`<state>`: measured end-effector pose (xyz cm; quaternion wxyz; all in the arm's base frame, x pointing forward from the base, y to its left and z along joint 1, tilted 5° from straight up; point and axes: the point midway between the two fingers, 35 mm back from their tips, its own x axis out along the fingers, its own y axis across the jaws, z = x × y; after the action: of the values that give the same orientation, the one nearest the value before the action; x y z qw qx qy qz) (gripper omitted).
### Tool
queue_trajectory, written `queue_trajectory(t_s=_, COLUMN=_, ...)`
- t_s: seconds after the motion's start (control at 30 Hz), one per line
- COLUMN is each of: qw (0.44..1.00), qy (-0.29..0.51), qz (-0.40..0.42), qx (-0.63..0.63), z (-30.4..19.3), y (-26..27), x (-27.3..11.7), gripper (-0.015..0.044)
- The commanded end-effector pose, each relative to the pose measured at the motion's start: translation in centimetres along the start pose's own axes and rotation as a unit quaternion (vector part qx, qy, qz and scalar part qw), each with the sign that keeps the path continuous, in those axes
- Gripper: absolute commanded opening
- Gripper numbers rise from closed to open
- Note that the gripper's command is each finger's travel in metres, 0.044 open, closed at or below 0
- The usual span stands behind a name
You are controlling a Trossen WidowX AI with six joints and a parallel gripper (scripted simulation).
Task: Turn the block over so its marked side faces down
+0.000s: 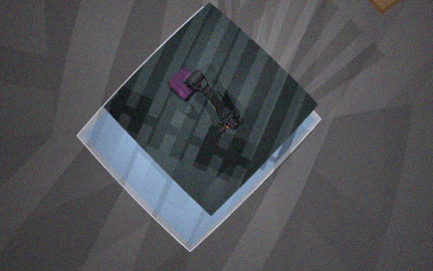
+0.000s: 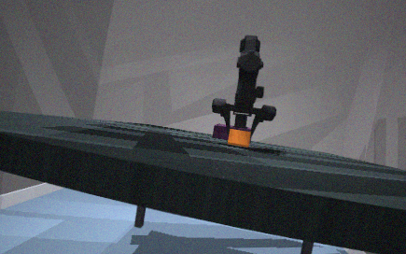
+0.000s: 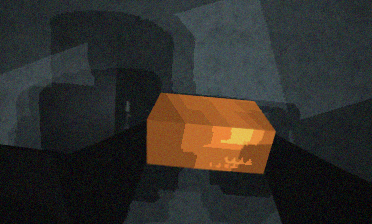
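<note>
The orange block [image 1: 227,127] [image 2: 239,137] [image 3: 222,145] sits between the two dark fingers of my gripper [image 1: 226,126] [image 2: 240,133] [image 3: 207,133], which is shut on it. The wrist view shows its top and one side face, with uneven bright patches on the broad near face. I cannot tell whether any patch is the mark. In the exterior view the block is low, close to the dark table [image 1: 270,95] [image 2: 94,147]; I cannot tell whether it touches the table. Its underside is hidden.
A purple box-like thing [image 1: 177,89] [image 2: 219,131] stands by the arm's base, behind the block in the exterior view. The arm reaches from there over the table. A pale blue surface [image 1: 140,174] [image 2: 71,219] lies lower, beyond the table's edges.
</note>
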<state>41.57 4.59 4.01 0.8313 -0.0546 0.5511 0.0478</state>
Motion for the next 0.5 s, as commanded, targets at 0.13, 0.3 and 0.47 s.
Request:
queue_trajectory(t_s=0.13, qw=0.997, qy=-0.071, qz=0.003, qx=-0.003, z=0.13, y=0.04, x=-0.6, gripper=0.0)
queue_trajectory(t_s=0.3, qw=0.994, qy=-0.106, qz=0.002, qx=-0.003, z=-0.16, y=0.04, x=-0.74, gripper=0.0)
queue_trajectory(t_s=0.47, qw=0.99, qy=-0.14, qz=0.002, qx=-0.004, z=-0.53, y=0.04, x=-0.99, gripper=0.0)
